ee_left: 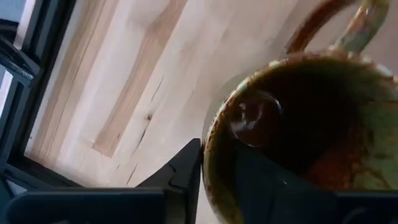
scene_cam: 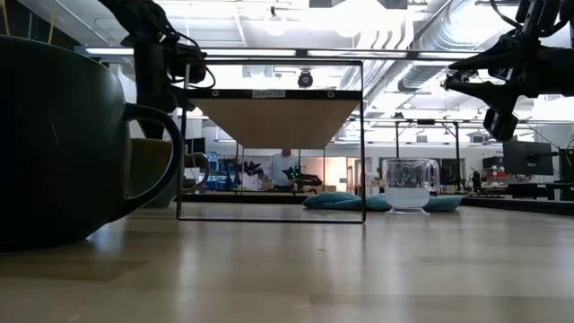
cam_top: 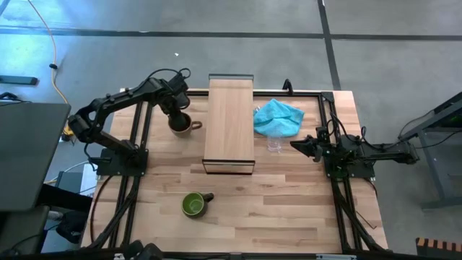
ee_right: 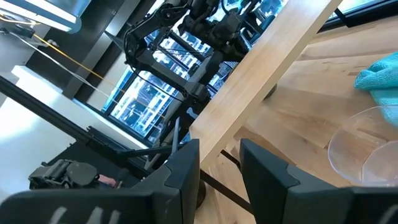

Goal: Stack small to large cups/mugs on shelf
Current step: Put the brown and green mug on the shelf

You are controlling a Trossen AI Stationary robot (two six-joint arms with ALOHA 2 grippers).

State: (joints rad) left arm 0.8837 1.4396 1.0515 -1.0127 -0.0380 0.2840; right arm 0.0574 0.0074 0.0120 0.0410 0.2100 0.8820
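Note:
The brown-tan mug point(cam_top: 181, 124) stands on its base on the table, left of the shelf point(cam_top: 229, 119), with its handle toward the shelf. My left gripper point(cam_top: 174, 110) points down at its rim and is partly open around it. The dark green mug point(cam_top: 193, 204) stands near the front edge and fills the left of the low view point(scene_cam: 54, 135). The small clear glass cup point(cam_top: 275, 144) stands right of the shelf, beside the turquoise cloth. My right gripper point(cam_top: 296, 144) waits open and level, just right of the glass cup point(ee_right: 367, 149). My left gripper has the brown mug's rim point(ee_left: 211, 155), on the side away from the handle, between its two fingers. One finger point(ee_left: 186, 171) is outside the wall and one point(ee_left: 273, 186) is inside the hollow. The fingers come from above, pointing down. The mug stands upright on the table.
The turquoise cloth point(cam_top: 278, 117) lies crumpled by the shelf's right side. The shelf is a raised board on a thin dark frame point(scene_cam: 271, 218), open underneath. Dark rails point(cam_top: 137, 144) run along the table's left and right sides. Bare wood lies between the green mug and the shelf.

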